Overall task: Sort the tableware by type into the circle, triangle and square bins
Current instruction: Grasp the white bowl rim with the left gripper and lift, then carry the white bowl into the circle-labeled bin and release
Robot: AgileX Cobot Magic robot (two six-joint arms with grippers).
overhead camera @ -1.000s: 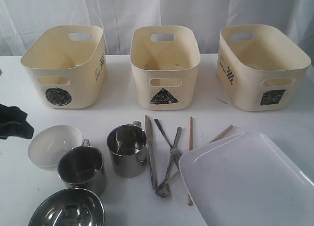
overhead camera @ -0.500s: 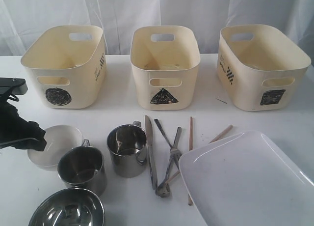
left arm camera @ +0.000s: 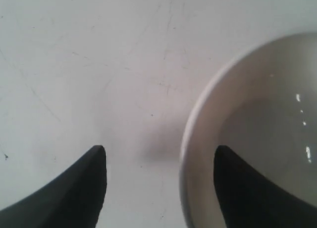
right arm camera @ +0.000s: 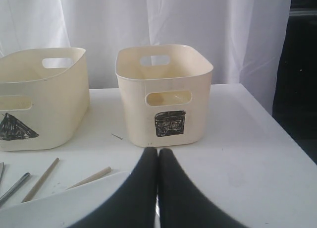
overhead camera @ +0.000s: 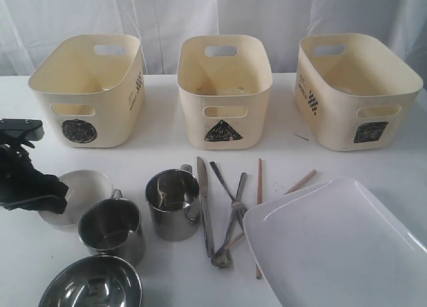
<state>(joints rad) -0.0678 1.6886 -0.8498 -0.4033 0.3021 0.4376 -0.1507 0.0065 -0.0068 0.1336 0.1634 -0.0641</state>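
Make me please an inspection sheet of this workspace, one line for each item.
Surface: white table, faint scratches, dry.
Job's things: circle bin, triangle bin and square bin stand in a row at the back, no tableware seen in them. In front lie the white bowl, two mugs, steel bowl, cutlery, chopsticks and plate.
Clutter: a small dark sliver by the square bin.
Grippers: left gripper open, astride the white bowl's rim; right gripper shut, empty.
Cables: nothing seen.
Surroundings: white curtain behind the table.
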